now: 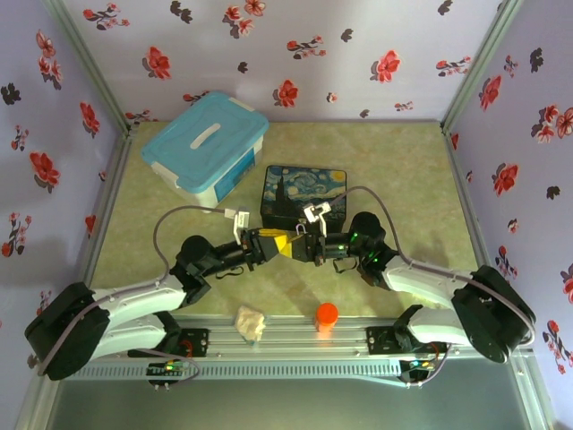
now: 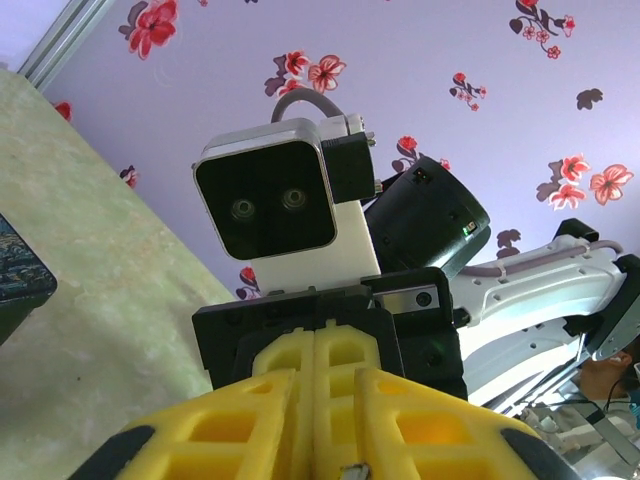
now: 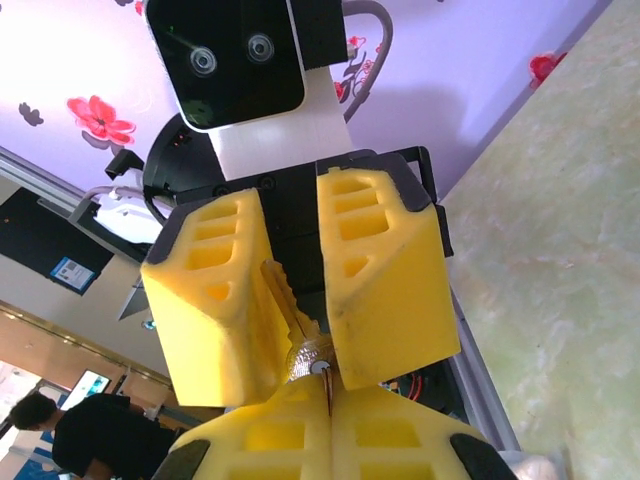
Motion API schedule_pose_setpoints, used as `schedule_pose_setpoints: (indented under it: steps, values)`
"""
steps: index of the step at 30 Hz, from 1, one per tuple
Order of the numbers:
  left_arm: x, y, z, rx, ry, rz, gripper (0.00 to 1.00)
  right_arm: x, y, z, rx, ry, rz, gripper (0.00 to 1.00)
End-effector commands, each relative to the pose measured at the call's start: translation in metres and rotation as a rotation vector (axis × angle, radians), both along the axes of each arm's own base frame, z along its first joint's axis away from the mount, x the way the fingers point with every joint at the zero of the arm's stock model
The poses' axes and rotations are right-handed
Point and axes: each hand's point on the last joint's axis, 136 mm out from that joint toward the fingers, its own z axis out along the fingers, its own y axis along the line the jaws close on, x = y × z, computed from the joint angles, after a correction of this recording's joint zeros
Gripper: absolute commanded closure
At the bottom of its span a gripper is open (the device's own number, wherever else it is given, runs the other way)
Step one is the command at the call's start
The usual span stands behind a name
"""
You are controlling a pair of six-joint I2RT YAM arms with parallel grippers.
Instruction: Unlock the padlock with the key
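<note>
Both arms meet in mid-air over the table [image 1: 407, 179], just in front of the painted box [image 1: 304, 191].

right gripper [image 3: 328, 425]: jaws closed on the key [image 3: 326, 388], with its silvery head and brass toothed blade poking out from the pads [image 3: 400, 435].
left gripper [image 3: 305, 362]: jaws still closing in on the key's blade, one pad on each side. The brass blade runs back into the gap and the silvery end faces the right gripper. No firm clamp yet.

Step as I read it: handing the key from right to left. The key tip sits between the left pads, away from the silvery end.

To do it well:
- Make sure the left grip is solid before the right lets go, or the key likely slides out between the soft-looking pads.
- Fix angle first. In the right wrist view the key's blade looks slightly skewed to the left pads, so line up the axes rather than force it.
- Close the left jaws slowly. Expect the pads to give and the key to tilt under load.
- Open the right only once the left has closed on the key: right lets go, left just holds.
- If it binds, back off and re-align.
</note>
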Motion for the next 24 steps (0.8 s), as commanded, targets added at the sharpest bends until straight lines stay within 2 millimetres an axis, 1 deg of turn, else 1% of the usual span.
schedule_pose_setpoints:
  steps: [1,5,7,9,10,15,16,17,19,20,21,22,23,24]
  values:
    - [-0.013,0.008,0.017,-0.067,-0.045,-0.034,0.79,0.007,-0.002,-0.007,-0.004,0.022,-0.04,0.96]
    - [-0.013,0.011,0.018,-0.072,-0.041,-0.03,0.85,0.009,-0.002,-0.009,-0.006,0.023,-0.048,0.96]
    - [-0.012,0.011,0.017,-0.068,-0.04,-0.029,0.91,0.01,-0.002,-0.01,-0.009,0.026,-0.052,0.96]
    - [-0.011,0.01,0.014,-0.059,-0.034,-0.026,0.99,0.011,-0.002,-0.01,-0.008,0.026,-0.055,0.95]
    - [-0.01,0.009,0.014,-0.057,-0.029,-0.025,1.0,0.012,-0.001,-0.01,-0.01,0.028,-0.055,0.95]
    - [-0.005,0.006,0.009,-0.039,0.0,-0.019,1.0,0.02,-0.001,-0.018,-0.042,0.022,-0.099,0.91]
    - [-0.003,0.005,0.006,-0.031,0.011,-0.014,1.0,0.021,-0.001,-0.019,-0.056,0.016,-0.109,0.88]
    - [-0.001,0.005,0.005,-0.023,0.02,-0.006,1.0,0.022,-0.002,-0.021,-0.07,0.007,-0.122,0.82]
    - [0.002,0.004,0.0,-0.001,0.038,0.007,1.0,0.023,-0.005,-0.019,-0.079,-0.018,-0.142,0.86]
    - [0.002,0.005,-0.001,0.006,0.043,0.013,1.0,0.024,-0.006,-0.018,-0.082,-0.028,-0.156,0.85]
    - [0.004,0.005,-0.003,0.013,0.053,0.022,1.0,0.025,-0.007,-0.017,-0.087,-0.038,-0.166,0.82]
    - [0.006,0.006,-0.007,0.029,0.067,0.035,1.0,0.025,-0.008,-0.016,-0.095,-0.045,-0.17,0.76]
    - [0.01,0.004,0.001,0.024,0.064,0.048,1.0,0.024,-0.009,-0.016,-0.101,-0.05,-0.171,0.65]
    - [0.012,0.005,-0.001,0.034,0.076,0.06,1.0,0.025,-0.01,-0.017,-0.112,-0.054,-0.178,0.58]
